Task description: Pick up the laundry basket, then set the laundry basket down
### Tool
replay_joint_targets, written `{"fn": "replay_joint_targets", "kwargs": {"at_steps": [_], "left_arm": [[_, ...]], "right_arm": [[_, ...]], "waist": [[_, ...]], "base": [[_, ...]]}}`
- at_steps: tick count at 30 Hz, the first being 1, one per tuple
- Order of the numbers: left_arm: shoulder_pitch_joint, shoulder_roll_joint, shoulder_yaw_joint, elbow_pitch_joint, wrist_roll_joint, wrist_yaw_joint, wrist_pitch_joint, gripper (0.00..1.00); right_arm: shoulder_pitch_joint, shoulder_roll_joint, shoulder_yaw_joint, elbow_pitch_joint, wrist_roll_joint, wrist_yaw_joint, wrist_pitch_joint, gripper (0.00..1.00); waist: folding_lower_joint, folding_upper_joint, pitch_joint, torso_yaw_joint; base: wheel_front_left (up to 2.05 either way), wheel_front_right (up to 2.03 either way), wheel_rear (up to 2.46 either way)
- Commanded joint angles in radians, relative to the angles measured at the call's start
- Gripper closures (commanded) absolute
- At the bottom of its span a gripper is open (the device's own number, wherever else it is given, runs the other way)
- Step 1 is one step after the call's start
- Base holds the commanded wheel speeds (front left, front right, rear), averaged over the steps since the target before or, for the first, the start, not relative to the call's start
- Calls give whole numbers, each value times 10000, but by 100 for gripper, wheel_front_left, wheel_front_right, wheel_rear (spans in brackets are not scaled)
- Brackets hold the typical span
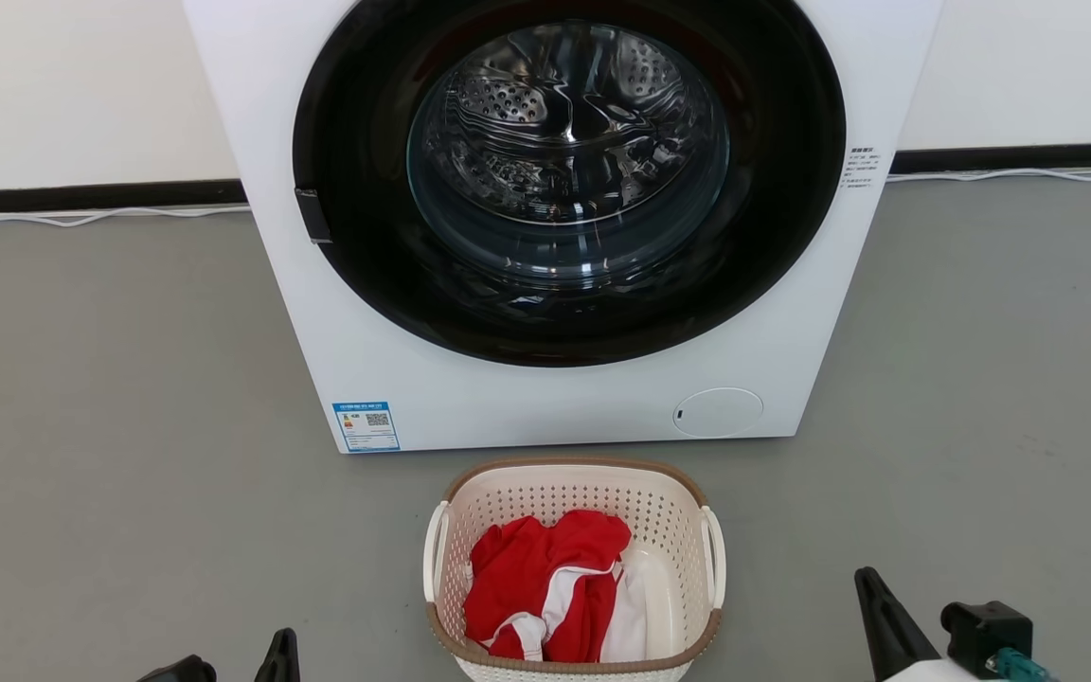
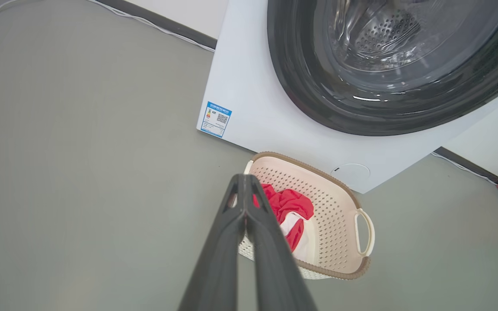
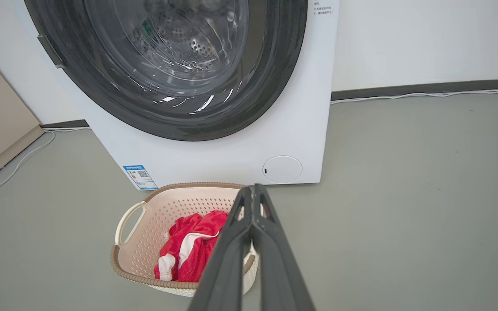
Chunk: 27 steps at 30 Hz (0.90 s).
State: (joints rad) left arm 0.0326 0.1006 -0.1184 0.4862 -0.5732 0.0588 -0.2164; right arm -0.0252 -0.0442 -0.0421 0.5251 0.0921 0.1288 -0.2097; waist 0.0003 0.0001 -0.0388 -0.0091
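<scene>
Checking in from the remote station: the laundry basket [image 1: 574, 494] is sitting upright on the grey floor [image 1: 110, 426] just in front of the washing machine [image 1: 527, 407]. It's centred under the machine's big dark round door, roughly between the blue label [image 1: 366, 426] on the machine's lower front and the little round cover [image 1: 718, 412] on the other lower side. There's a narrow gap between the basket's brown rim and the machine's front, so they're not touching. A red and white garment [image 1: 545, 578] is bunched up inside the basket, and both white side handles are clear. My left gripper [image 2: 244, 179] has its two dark fingers pressed flat together with nothing between them. It sits farther from the machine than the basket does, off toward the label side. My right gripper [image 3: 253, 190] is the same deal: fingers squeezed together on nothing, farther out from the machine and off toward the round-cover side. From the head camera, both sit well apart from the basket's handles.
</scene>
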Motion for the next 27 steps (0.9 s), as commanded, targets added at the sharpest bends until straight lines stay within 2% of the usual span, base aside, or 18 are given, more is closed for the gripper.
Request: {"fn": "replay_joint_targets", "kwargs": {"at_steps": [1,27], "left_arm": [[-426,61,156,-331,-305,-126,63,100],[-656,-72,664,-824,-2678,-543,822,100]], "right_arm": [[-369,-34,-48,-361,459,2,93,100],[-462,-41,-187,-956,3935,6,815,100]], "waist": [[-3,-1,9,3],[-3,-1,107,24]], "base": [[0,0,0],[0,0,0]]}}
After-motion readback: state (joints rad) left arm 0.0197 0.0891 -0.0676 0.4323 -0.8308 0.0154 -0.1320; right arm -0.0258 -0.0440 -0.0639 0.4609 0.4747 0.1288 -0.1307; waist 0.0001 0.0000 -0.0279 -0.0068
